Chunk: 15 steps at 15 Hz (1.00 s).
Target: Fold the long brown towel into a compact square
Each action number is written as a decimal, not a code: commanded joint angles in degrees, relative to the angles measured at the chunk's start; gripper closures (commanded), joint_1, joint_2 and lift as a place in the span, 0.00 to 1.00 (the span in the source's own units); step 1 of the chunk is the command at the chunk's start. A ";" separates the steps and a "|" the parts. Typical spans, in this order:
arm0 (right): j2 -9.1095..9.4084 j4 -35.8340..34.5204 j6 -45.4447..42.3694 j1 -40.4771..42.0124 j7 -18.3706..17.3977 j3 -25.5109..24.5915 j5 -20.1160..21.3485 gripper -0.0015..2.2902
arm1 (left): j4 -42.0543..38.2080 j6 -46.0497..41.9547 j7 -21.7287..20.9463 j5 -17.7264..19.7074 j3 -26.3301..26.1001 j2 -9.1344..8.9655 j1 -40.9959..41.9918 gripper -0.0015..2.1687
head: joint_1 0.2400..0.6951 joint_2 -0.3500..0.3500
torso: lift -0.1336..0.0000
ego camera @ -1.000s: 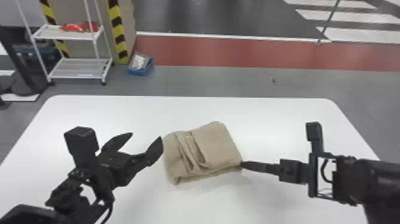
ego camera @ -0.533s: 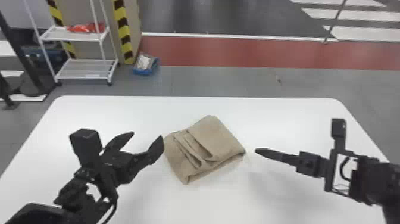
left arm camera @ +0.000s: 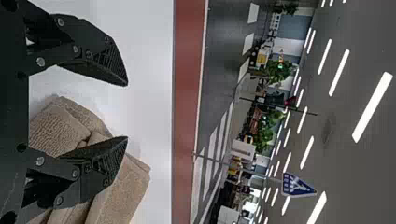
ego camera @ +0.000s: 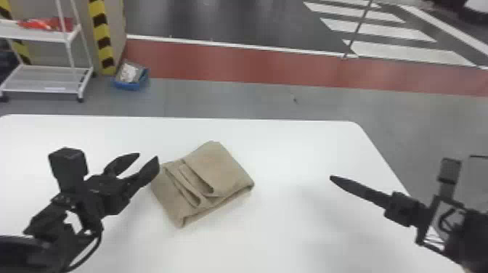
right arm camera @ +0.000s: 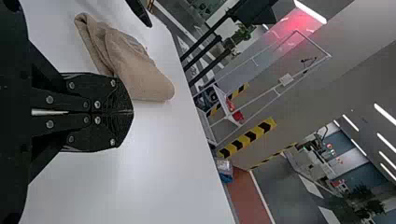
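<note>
In the head view the brown towel lies folded into a thick, slightly skewed block, with layered folds showing on its left part. My left gripper stands open at the towel's left edge, holding nothing; in the left wrist view the towel lies beyond the open left gripper. Well to the right of the towel is my right gripper. The right wrist view has the right gripper with its fingers pressed together and nothing between them, the towel apart from it.
The towel rests on a white table with a rounded far right corner. Past the table stand a white shelf rack with red items and a blue bin on the floor.
The right gripper has moved away from the towel's right corner, off to the right. The head view has shifted too, and the towel sits turned a little. The left gripper is still open beside it.
</note>
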 commanded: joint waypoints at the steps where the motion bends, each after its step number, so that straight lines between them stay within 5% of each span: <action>1: 0.16 -0.75 -0.12 1.97 1.17 -2.19 -1.49 0.73 | 5.97 -0.01 -4.44 -0.77 -0.57 0.48 -3.85 0.91 | 1.00 0.14 | 0.07; 9: 1.30 -4.88 5.16 3.73 1.43 -3.60 -2.54 0.73 | 17.04 -8.98 -15.51 -0.15 0.22 3.03 -8.33 0.91 | 1.00 0.14 | 0.07; 15: 2.09 -5.40 6.39 3.55 1.43 -3.77 -3.60 0.73 | 17.30 -8.80 -18.33 -0.68 -3.12 3.38 -8.15 0.91 | 1.00 0.15 | 0.07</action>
